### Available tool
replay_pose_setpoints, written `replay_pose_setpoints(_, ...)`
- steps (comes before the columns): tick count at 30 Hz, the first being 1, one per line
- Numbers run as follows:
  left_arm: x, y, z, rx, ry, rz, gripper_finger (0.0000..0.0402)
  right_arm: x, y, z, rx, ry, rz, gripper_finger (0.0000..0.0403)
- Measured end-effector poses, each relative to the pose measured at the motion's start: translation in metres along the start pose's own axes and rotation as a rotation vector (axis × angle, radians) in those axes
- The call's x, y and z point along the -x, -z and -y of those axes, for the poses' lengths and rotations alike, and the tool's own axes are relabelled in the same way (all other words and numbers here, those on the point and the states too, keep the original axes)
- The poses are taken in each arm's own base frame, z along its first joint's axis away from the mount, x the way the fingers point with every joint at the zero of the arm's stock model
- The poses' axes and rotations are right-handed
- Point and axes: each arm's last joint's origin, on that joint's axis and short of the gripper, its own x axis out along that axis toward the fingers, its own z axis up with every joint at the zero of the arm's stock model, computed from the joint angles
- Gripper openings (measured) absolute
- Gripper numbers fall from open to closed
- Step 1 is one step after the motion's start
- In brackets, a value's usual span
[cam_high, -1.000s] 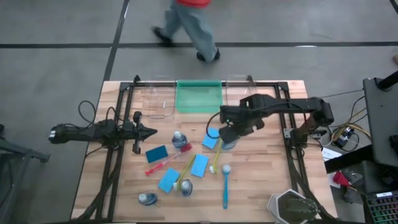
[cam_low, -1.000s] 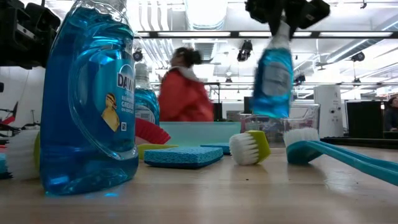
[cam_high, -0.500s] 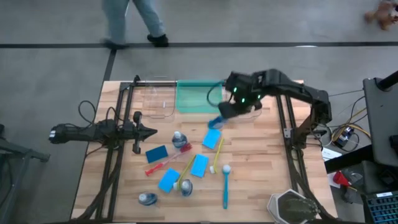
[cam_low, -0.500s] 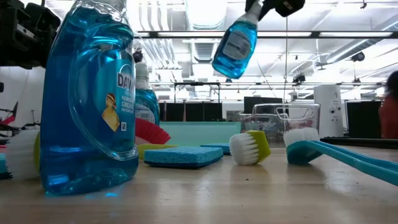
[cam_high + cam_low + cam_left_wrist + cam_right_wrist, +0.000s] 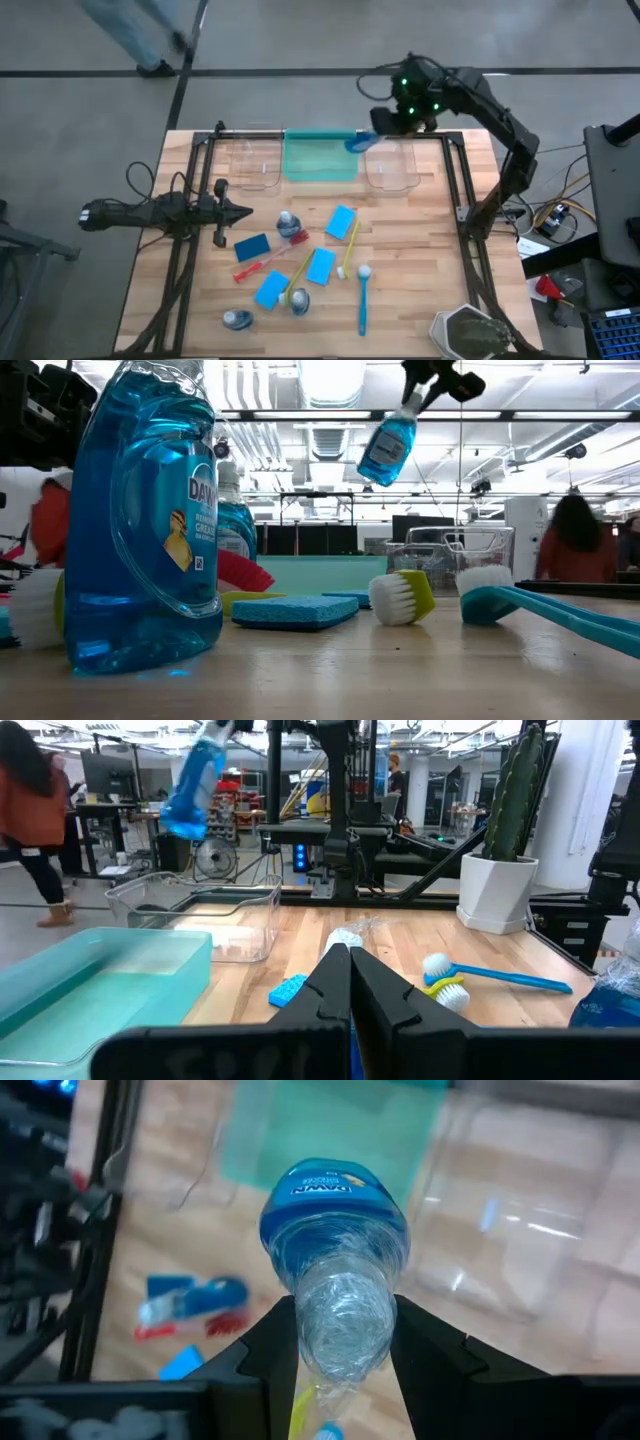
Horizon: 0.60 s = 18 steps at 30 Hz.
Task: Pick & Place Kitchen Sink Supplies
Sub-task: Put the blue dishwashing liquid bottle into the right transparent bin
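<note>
Right gripper (image 5: 345, 1342) has carried a small bottle (image 5: 362, 143) up off the table in the last second: it was low over the loose items mid-table, now it hangs tilted high above the back row, over the edge between the green bin (image 5: 320, 157) and the right clear bin (image 5: 392, 167). Fingers pinch the bottle by its neck, body dangling free. Reads as transport nearly done, drop pending; which bin it's aimed at I can't tell from the overhead view. Left gripper (image 5: 349, 982) is parked well above the left side of the table, fingers pressed together, holding nothing, same spot as before. Still to sort on the wooden table (image 5: 420, 270): blue sponges (image 5: 341, 222), several more bottles incl. the large-looming one nearest the low camera (image 5: 145, 520), red, yellow and blue brushes (image 5: 362, 298). Left clear bin (image 5: 248, 165) looks empty. A potted cactus (image 5: 470, 335) sits at the table's near right corner. Beyond: open workshop floor, strip lights, benches with monitors, people walking past behind the table.
</note>
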Motion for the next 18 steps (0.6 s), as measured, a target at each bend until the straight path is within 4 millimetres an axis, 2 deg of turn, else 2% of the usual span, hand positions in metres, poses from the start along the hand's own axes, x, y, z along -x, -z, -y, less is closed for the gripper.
replay_pose_setpoints(8, 0.0, 0.0, 0.0, 0.0, 0.0, 0.0, 0.0003, -0.001, -0.034, 0.04, -0.093, 0.131, 0.083, 0.0132)
replay_pose_setpoints(13, 0.0, 0.0, 0.0, 0.0, 0.0, 0.0, 0.0003, -0.005, -0.047, 0.062, -0.157, 0.199, 0.11, 0.0132)
replay_pose_setpoints(18, 0.0, 0.0, 0.0, 0.0, 0.0, 0.0, 0.0003, -0.013, -0.056, 0.076, -0.201, 0.225, 0.122, 0.0132)
